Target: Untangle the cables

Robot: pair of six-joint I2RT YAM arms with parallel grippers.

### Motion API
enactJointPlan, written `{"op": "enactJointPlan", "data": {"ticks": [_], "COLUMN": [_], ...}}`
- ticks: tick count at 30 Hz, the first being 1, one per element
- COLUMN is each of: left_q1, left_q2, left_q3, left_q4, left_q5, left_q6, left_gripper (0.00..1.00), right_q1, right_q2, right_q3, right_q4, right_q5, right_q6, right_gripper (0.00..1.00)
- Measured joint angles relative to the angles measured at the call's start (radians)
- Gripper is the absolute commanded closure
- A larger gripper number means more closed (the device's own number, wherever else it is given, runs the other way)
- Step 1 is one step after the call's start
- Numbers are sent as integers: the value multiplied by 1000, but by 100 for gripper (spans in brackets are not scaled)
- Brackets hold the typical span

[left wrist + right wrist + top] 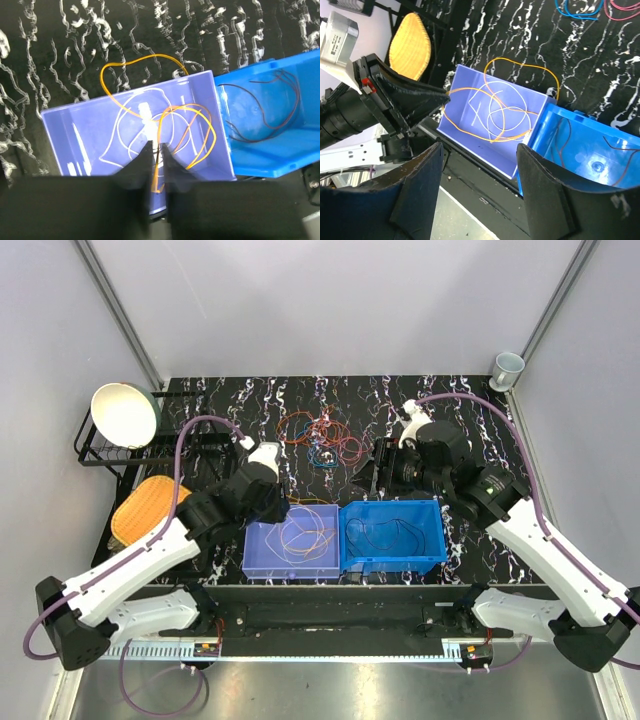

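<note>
Pale grey walls (330,300) are closing in a black tabletop veined with white marbling (350,390), where two white-and-black robot arms are working side by side. A loose tangle of thin orange, red and blue cables (320,438) is lying on the bare surface towards the far side, apart from both arms. Nearer, a periwinkle plastic bin (65,135) and a deeper blue plastic bin (300,150) are sitting wall to wall. A long orange cable (150,56) is coiling inside the periwinkle bin beside a white cable (120,117) and looping out over its far rim onto the table, while dark reddish cables (282,126) are curling in the blue bin. The left gripper (156,150) is hovering over the periwinkle bin, its jaws a sliver apart with the orange cable running through the gap; whether it is pinched cannot be told. The right gripper (480,147) is hanging with its jaws spread wide, holding nothing. A cream bowl (125,415) is leaning in a black wire rack (95,445) at the left.
</note>
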Motion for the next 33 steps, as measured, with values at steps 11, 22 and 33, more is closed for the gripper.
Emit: {"op": "enactJointPlan", "data": {"ticks": [11, 22, 33], "left_q1": [2, 89, 141], "left_q2": [66, 123, 279], "left_q3": [4, -27, -97], "left_q4": [-96, 54, 223], "left_q5": [-93, -65, 18], "left_q6": [-58, -88, -92], "left_gripper": [12, 34, 44], "right_q1": [0, 0, 0], "right_q2": [-5, -32, -34], "right_q3": [-10, -38, -52], "right_q4": [-7, -7, -8], "right_q5": [15, 21, 38], "right_q6": [-8, -9, -27], "right_gripper": [33, 34, 34]}}
